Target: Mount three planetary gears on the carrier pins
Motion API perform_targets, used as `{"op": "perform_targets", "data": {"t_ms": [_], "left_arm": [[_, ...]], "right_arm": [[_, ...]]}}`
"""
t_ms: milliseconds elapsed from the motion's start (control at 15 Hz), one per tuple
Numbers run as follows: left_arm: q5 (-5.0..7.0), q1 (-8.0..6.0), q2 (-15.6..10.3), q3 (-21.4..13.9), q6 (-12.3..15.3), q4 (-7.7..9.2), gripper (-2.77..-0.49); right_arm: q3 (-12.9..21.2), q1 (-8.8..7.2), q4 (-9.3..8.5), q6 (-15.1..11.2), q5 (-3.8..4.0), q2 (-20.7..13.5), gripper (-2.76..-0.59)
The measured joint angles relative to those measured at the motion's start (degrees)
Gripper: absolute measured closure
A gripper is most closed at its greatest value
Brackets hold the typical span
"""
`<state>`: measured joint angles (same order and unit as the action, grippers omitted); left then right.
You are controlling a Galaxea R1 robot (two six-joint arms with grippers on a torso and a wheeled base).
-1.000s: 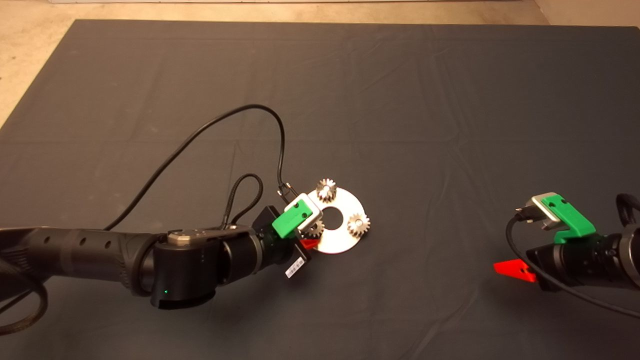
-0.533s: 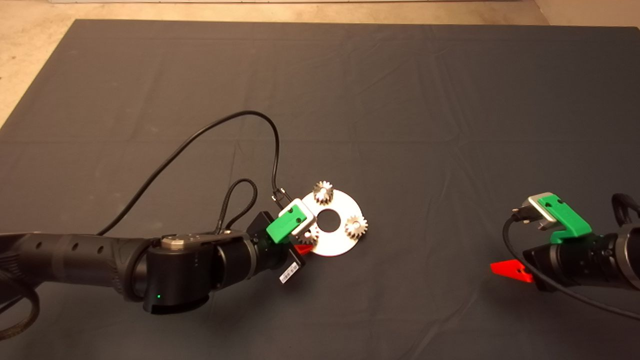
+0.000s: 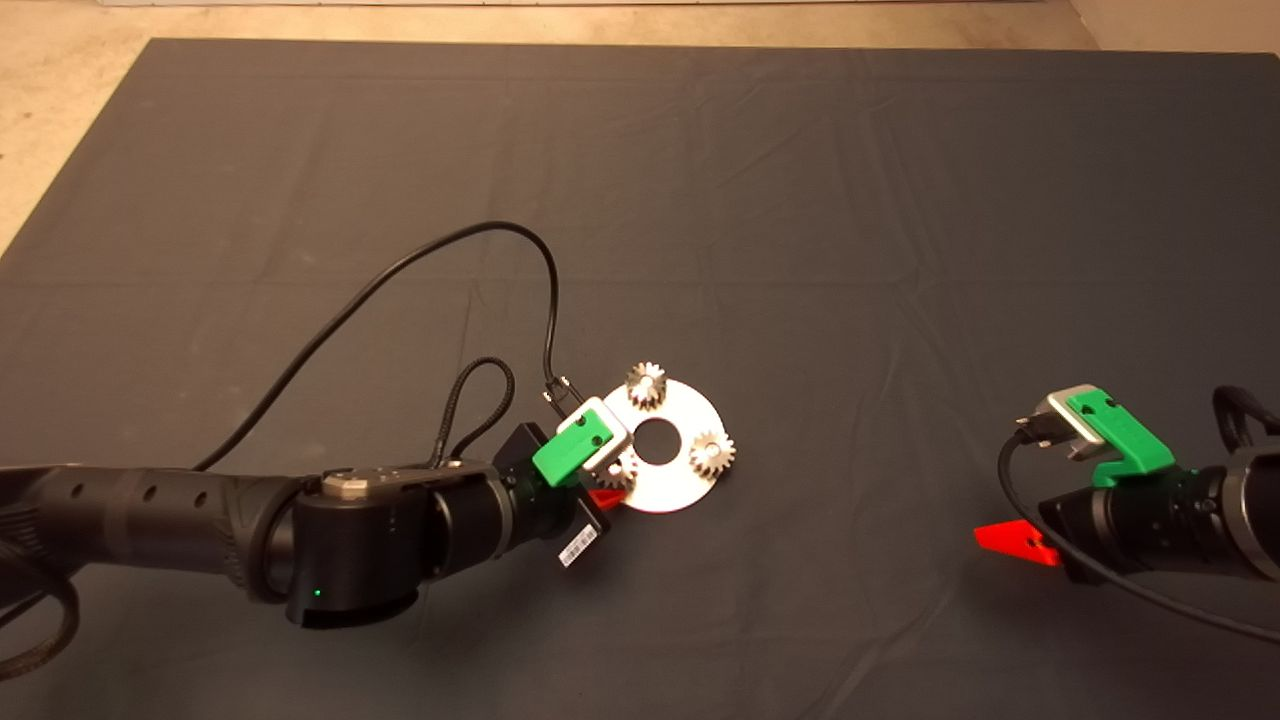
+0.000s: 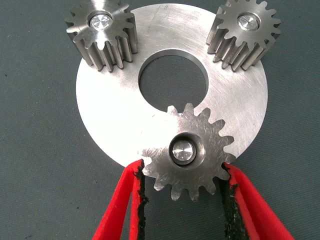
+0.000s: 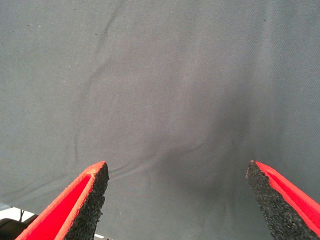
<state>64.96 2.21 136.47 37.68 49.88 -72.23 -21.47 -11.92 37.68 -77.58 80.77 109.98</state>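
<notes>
A flat round silver plate point(image 3: 668, 487) lies mid-mat; it also shows in the left wrist view point(image 4: 110, 110). Two planetary gears point(image 3: 646, 385) point(image 3: 714, 455) sit on carrier pins at its rim, seen close in the left wrist view point(image 4: 101, 32) point(image 4: 244, 30). The third gear point(image 4: 187, 152) sits over the nearest pin point(image 4: 181, 151). My left gripper point(image 4: 183, 168) holds this gear, both pads touching its teeth; in the head view the gripper point(image 3: 614, 480) is at the plate's near-left rim. My right gripper point(image 3: 1012, 541) is open over bare mat at the right point(image 5: 177, 170).
A black cable point(image 3: 440, 245) loops from the left wrist over the mat behind the arm. The mat's far edge meets a beige floor point(image 3: 60, 120) at the top left.
My left gripper pulled back a little toward the lower left, and the plate with its gears shifted with it. My right gripper drifted slightly left. Little has moved in the last half second.
</notes>
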Motion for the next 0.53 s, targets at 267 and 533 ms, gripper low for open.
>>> {"op": "perform_targets", "data": {"t_ms": [267, 533], "left_arm": [[0.02, 0.0, -0.01, 0.0, 0.15, 0.04, -0.89], [0.88, 0.16, -0.32, -0.01, 0.17, 0.51, -1.02]], "right_arm": [[0.0, 0.0, 0.0, -0.01, 0.0, 0.01, -2.05], [0.0, 0.0, 0.0, -0.01, 0.0, 0.02, -2.05]]}}
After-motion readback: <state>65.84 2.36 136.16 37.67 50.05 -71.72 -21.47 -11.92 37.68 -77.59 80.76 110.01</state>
